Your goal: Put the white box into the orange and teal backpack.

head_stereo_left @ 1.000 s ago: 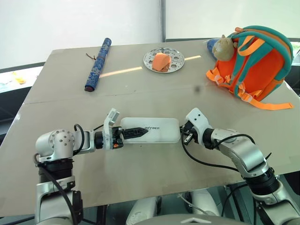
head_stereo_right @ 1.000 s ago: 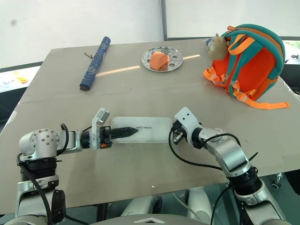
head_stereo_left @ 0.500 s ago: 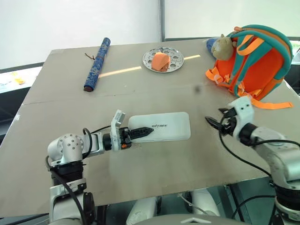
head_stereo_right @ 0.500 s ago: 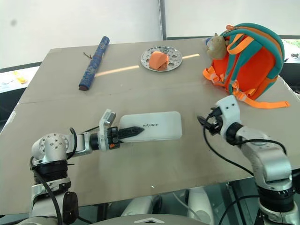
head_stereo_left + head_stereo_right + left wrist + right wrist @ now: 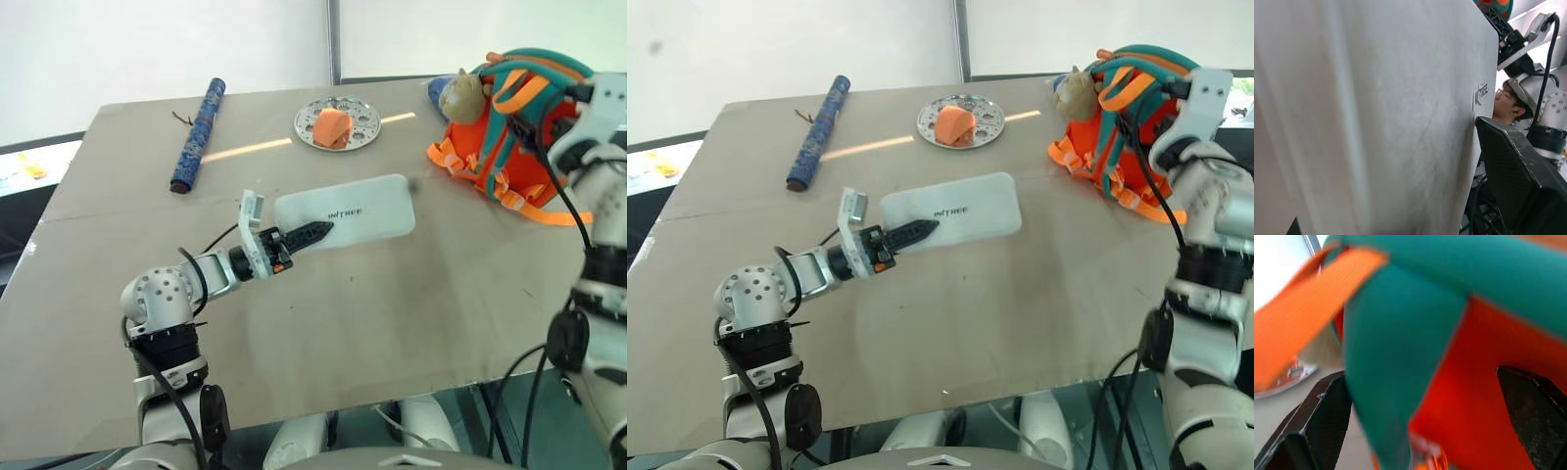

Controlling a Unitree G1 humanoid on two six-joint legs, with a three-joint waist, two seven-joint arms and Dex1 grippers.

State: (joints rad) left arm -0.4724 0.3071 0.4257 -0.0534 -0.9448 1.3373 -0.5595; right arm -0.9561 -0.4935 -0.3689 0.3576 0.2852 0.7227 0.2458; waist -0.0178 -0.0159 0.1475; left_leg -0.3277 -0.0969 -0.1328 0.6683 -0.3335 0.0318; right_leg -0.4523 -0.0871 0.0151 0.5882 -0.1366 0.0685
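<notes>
Your left hand (image 5: 294, 238) has the white box (image 5: 348, 215) pinched at one end, lifted off the desk (image 5: 392, 313). Right hand (image 5: 1420, 431) is wide open, empty, right at the orange and teal backpack (image 5: 519, 127). I'd spread its opening first, then slide the box in level.

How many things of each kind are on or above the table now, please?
White box: 1
Orange and teal backpack: 1
Plush toy on the backpack: 1
Round metal plate: 1
Orange item on the plate: 1
Blue rolled item: 1
Total: 6
</notes>
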